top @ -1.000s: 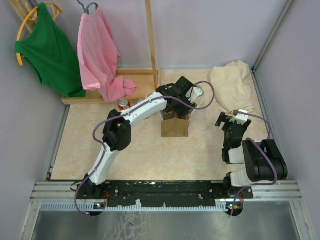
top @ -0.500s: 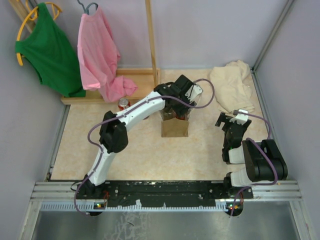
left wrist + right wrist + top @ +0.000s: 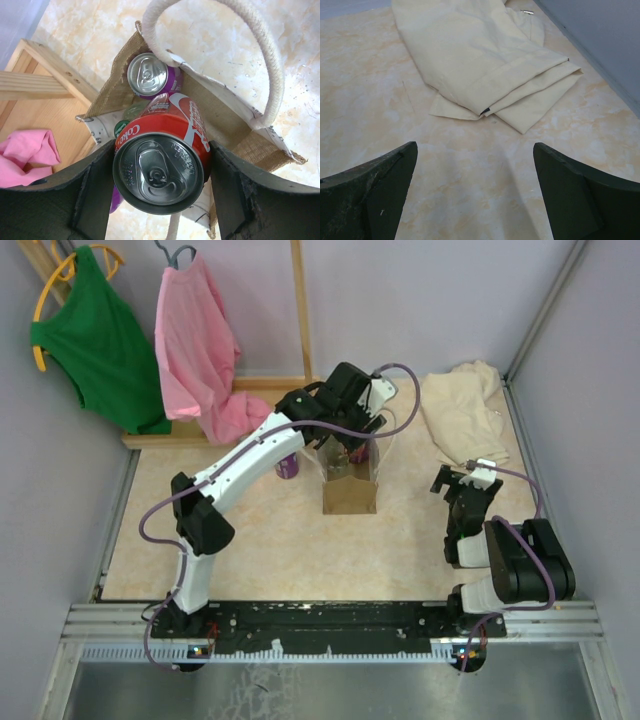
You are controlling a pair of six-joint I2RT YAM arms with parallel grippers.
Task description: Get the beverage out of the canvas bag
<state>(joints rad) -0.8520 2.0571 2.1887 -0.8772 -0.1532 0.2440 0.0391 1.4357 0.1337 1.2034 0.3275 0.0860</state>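
Lifted since a second ago: left wrist up and back toward 12 o'clock in the top view, elbow swung out toward 8 o'clock. Right arm unchanged.

Now: left gripper [image 3: 161,176] clamped on red Coca-Cola can [image 3: 165,150], one finger on each side of the body, at 9 and 3 o'clock of the lid. Can upright, pull-tab lid facing the wrist camera, held over the mouth of the canvas bag [image 3: 112,87]. Cannot tell whether the can base is clear of the rim.

Below, inside the bag: purple can [image 3: 148,75] at 12 o'clock of the held can, and green can [image 3: 121,128], mostly hidden, at 10 o'clock. White rope handle [image 3: 272,65] arching over at 1 to 3 o'clock.

Bag upright mid-table in the top view, at 6 o'clock of the left wrist. Second purple can [image 3: 287,466] standing on the table outside the bag, at 9 o'clock of it. Wooden rack base [image 3: 45,100] and pink garment [image 3: 25,155] further out at 9 o'clock.

Then right gripper [image 3: 475,185]: fingers spread wide, nothing between them, over bare table [image 3: 470,145] at 3 o'clock of the bag, well apart from it. Folded beige cloth [image 3: 480,55] at its 12 o'clock.
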